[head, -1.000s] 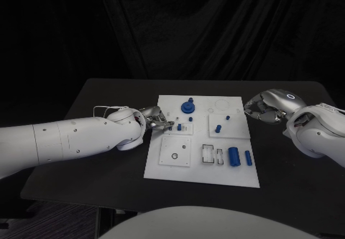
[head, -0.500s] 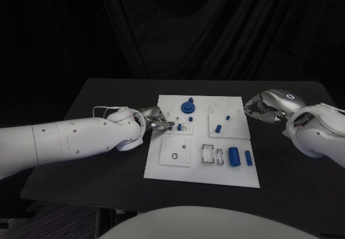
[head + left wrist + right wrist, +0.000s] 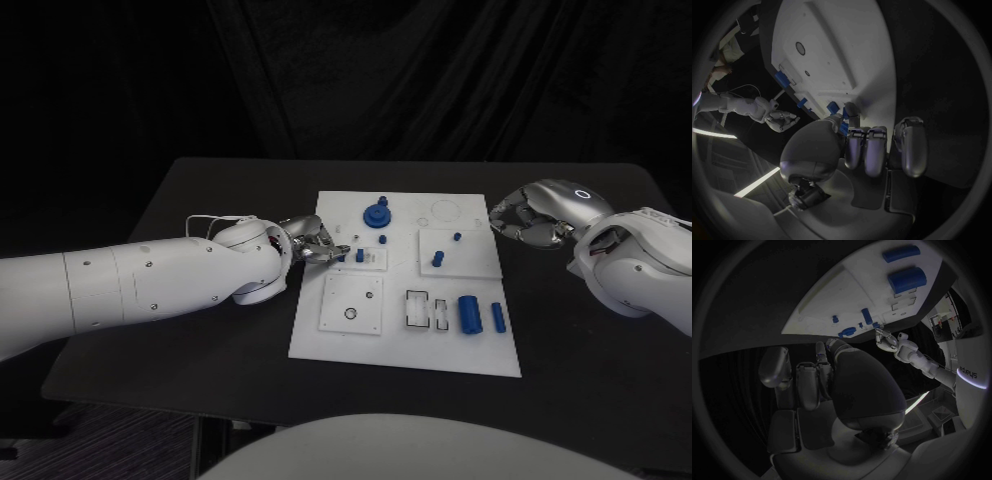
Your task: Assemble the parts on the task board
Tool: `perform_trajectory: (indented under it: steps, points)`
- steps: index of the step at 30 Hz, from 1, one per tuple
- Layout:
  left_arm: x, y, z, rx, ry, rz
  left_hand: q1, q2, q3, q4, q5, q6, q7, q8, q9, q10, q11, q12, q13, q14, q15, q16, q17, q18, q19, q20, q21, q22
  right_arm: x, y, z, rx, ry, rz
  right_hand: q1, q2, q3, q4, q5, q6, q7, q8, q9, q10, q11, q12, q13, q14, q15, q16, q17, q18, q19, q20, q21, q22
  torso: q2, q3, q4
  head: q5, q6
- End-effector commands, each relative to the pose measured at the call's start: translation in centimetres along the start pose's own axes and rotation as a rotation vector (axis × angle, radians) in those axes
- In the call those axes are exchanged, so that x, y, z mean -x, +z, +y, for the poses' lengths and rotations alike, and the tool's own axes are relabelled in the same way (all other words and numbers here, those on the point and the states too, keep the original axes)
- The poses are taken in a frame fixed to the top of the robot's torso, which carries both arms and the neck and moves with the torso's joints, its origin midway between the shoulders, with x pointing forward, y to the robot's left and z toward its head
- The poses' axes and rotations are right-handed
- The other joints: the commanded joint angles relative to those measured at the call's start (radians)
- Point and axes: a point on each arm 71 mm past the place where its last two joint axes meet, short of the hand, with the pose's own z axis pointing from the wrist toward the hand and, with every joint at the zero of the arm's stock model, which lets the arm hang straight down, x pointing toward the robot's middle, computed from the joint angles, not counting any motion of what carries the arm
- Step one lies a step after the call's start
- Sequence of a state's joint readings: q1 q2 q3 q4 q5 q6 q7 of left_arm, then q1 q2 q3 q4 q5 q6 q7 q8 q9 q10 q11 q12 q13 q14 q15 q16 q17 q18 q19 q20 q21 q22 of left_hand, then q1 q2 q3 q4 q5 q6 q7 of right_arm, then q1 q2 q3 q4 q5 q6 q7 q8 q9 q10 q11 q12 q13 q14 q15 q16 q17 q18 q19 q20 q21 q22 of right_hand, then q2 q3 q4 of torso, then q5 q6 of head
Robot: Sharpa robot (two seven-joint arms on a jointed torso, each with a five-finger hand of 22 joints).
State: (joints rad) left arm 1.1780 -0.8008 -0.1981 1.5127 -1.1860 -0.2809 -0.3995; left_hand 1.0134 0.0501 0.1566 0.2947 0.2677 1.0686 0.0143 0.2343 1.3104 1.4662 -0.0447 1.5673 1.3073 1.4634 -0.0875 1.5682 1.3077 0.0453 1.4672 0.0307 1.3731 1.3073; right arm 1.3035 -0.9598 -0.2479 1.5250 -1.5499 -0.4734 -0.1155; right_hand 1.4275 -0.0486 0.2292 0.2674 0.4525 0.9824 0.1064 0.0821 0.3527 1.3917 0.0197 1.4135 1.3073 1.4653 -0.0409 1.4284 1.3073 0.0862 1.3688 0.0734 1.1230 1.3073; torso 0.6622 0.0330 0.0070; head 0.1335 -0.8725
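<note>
Parts, small and blue, sit on the white board in the middle of the black table. A round knob stands near the far edge of the board. A thick cylinder and a thinner pin lie side by side near the right edge, toward the near end. Two short pegs stand in a raised white square on the right half, and one more small peg stands in a white block just beside the left hand's fingertips.

The left hand reaches over the left edge of the board at that block. Its fingers are bent close together at the block; the left wrist view shows something small and blue at the fingertips, but I cannot tell if the hand pinches it or only touches it.

The right hand is just beside the right edge of the board, near the far corner, above the table. Its fingers are curled inward with nothing in them.
</note>
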Motion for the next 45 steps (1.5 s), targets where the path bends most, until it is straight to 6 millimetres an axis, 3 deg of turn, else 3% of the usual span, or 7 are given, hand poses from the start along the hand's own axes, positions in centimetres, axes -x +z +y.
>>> perform_trajectory:
  steps: [1,8,10,15,23,32,45]
  points:
    - [-1.8,-0.1,0.9,0.046,0.018,0.089,-0.017,0.000,-0.012,-0.001,-0.009,0.000,0.009,-0.004,0.017,0.105,0.006,0.003,0.263,0.107,0.005,0.003,0.263,0.003,0.002,0.001,-0.005,0.200,-0.1,0.0,-0.1,-0.015,-0.002,0.005,-0.001,-0.007,0.005,0.000,0.007,0.004,0.001,-0.005,-0.001,-0.002,0.000,-0.004,0.090,0.046,0.003,-0.006,0.174,0.005,-0.004,-0.001,-0.003,0.143,-0.001,0.0000,0.0003,0.001,0.000]
    - [-1.8,-0.1,0.9,0.044,0.014,0.081,-0.142,0.024,-0.119,0.000,-0.139,-0.008,0.018,-0.029,0.002,0.105,0.012,0.003,0.263,0.107,0.010,0.003,0.263,0.003,0.001,0.004,-0.006,0.200,-0.2,-0.1,-0.1,-0.016,-0.002,0.007,-0.001,-0.007,0.005,0.000,0.007,0.004,0.001,-0.005,-0.001,-0.002,0.000,-0.004,0.090,0.046,0.003,-0.006,0.174,0.005,-0.004,-0.001,-0.003,0.143,0.000,0.0000,-0.0005,0.002,0.000]
    - [-1.7,-0.1,0.9,0.043,0.013,0.078,-0.171,0.035,-0.150,0.000,-0.152,-0.007,0.020,-0.037,-0.005,0.105,0.014,0.003,0.263,0.107,0.012,0.003,0.263,0.003,0.001,0.005,-0.007,0.199,-0.2,-0.1,-0.1,-0.017,-0.002,0.007,-0.001,-0.007,0.005,0.000,0.007,0.004,0.001,-0.005,-0.001,-0.002,0.000,-0.004,0.090,0.046,0.003,-0.006,0.174,0.005,-0.004,-0.001,-0.003,0.143,0.000,0.0000,0.0002,0.002,0.000]
    - [-1.5,0.0,1.0,0.034,0.001,0.049,-0.247,0.098,-0.242,0.000,-0.214,-0.012,0.026,-0.051,-0.012,0.105,0.019,0.003,0.263,0.107,0.016,0.003,0.263,0.003,0.000,0.010,-0.007,0.199,-0.2,-0.1,-0.2,-0.018,-0.002,0.006,-0.001,-0.007,0.005,0.000,0.007,0.004,0.001,-0.005,-0.001,-0.002,0.000,-0.004,0.090,0.046,0.003,-0.006,0.174,0.005,-0.004,-0.001,-0.003,0.143,0.001,0.0000,-0.0001,0.002,0.000]
    - [-0.9,0.1,0.5,-0.039,-0.031,-0.035,-0.237,0.149,-0.298,-0.002,-0.215,-0.043,0.031,-0.029,0.024,0.105,0.024,0.003,0.263,0.107,0.020,0.003,0.263,0.001,0.005,0.013,0.002,0.202,-0.2,-0.1,-0.2,-0.019,-0.002,0.005,-0.001,-0.007,0.005,0.000,0.007,0.004,0.001,-0.005,-0.001,-0.002,0.000,-0.004,0.090,0.046,0.003,-0.006,0.174,0.005,-0.004,-0.001,-0.003,0.143,0.000,-0.0003,0.0003,0.002,0.000]
    - [-0.9,0.1,0.6,-0.021,-0.032,-0.037,-0.179,0.195,-0.358,-0.003,-0.186,-0.042,0.021,0.068,0.028,0.105,0.018,0.003,0.263,0.107,0.016,0.003,0.263,0.001,0.005,0.011,0.005,0.202,-0.2,-0.1,-0.2,-0.018,-0.001,0.006,-0.001,-0.007,0.005,0.000,0.007,0.004,0.001,-0.005,-0.001,-0.002,0.000,-0.004,0.090,0.046,0.003,-0.006,0.174,0.005,-0.004,-0.001,-0.003,0.143,0.001,-0.0002,-0.0008,0.002,0.000]
    - [-0.5,0.0,0.5,-0.053,0.004,-0.093,-0.139,0.214,-0.405,-0.004,-0.149,-0.069,0.017,0.144,0.028,0.105,0.014,0.003,0.263,0.107,0.012,0.003,0.263,0.001,0.007,0.008,0.009,0.203,-0.2,-0.1,-0.2,-0.017,-0.001,0.004,-0.004,-0.008,0.007,0.000,0.007,0.004,0.001,-0.006,-0.002,-0.001,0.000,-0.003,0.090,0.047,0.003,-0.006,0.174,0.005,-0.004,-0.001,-0.004,0.143,0.001,-0.0004,-0.0007,0.001,0.000]
